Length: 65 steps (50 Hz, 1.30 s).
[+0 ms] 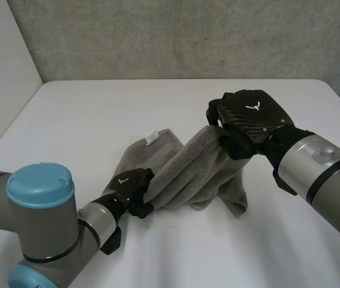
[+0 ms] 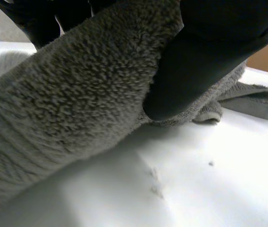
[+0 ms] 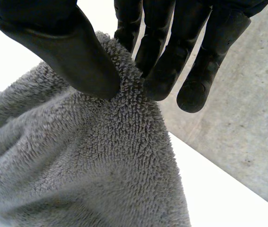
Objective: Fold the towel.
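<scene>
You are looking into a robotics lab or test cell. A plain white bench (image 1: 86,108) takes up the lower and middle frame, a rough grey concrete wall (image 1: 187,36) runs across the top, and a smooth white panel (image 1: 2,66) closes the upper left. The grey robot arm (image 1: 38,228) with its light-blue cap (image 1: 41,183), lower left, points to the same sort of place.

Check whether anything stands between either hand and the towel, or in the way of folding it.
Nothing visible does. The left hand pinches the towel at its near end, low over the table, and the right hand pinches a raised part farther off. Nothing else lies on the towel.
</scene>
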Available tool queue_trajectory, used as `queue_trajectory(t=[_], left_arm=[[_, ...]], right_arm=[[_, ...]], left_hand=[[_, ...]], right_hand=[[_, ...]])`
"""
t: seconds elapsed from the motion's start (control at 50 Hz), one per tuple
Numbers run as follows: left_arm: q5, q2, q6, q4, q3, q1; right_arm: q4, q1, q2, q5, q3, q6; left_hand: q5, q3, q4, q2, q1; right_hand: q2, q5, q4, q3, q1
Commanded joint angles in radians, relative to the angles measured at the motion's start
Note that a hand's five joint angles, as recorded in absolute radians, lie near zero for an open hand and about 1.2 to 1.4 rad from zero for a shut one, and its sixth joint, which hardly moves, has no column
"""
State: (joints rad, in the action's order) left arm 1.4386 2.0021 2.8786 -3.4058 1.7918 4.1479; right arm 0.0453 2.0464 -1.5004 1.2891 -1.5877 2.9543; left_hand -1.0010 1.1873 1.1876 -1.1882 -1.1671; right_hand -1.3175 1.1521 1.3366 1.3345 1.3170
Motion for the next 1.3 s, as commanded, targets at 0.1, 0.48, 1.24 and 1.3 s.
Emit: queue_trajectory(t=[0.1, 0.48, 1.24, 1.3], left_arm=[[0.072, 0.003, 0.172, -0.007, -0.351, 0.069], [0.148, -0.114, 0.222, 0.031, -0.573, 0.084], [0.112, -0.471, 0.232, -0.041, 0.300, 0.210], [0.112, -0.483, 0.232, -0.043, 0.319, 0.215]], right_arm=[[-0.047, 0.018, 0.254, -0.002, 0.323, -0.188], [-0.305, 0.017, 0.170, 0.059, 0.278, -0.106], [0.220, 0.113, 0.262, -0.103, 0.358, -0.156], [0.284, 0.132, 0.339, -0.100, 0.457, -0.216]], left_hand=[[-0.221, 0.209, 0.209, -0.208, -0.229], [-0.221, 0.209, 0.209, -0.208, -0.229], [-0.221, 0.209, 0.209, -0.208, -0.229], [-0.221, 0.209, 0.209, -0.208, -0.229]], right_hand=[[-0.079, 0.070, 0.060, 0.062, 0.079], [-0.079, 0.070, 0.060, 0.062, 0.079], [0.930, -0.940, -0.949, -0.947, -0.930], [0.857, -0.866, -0.876, -0.874, -0.857]])
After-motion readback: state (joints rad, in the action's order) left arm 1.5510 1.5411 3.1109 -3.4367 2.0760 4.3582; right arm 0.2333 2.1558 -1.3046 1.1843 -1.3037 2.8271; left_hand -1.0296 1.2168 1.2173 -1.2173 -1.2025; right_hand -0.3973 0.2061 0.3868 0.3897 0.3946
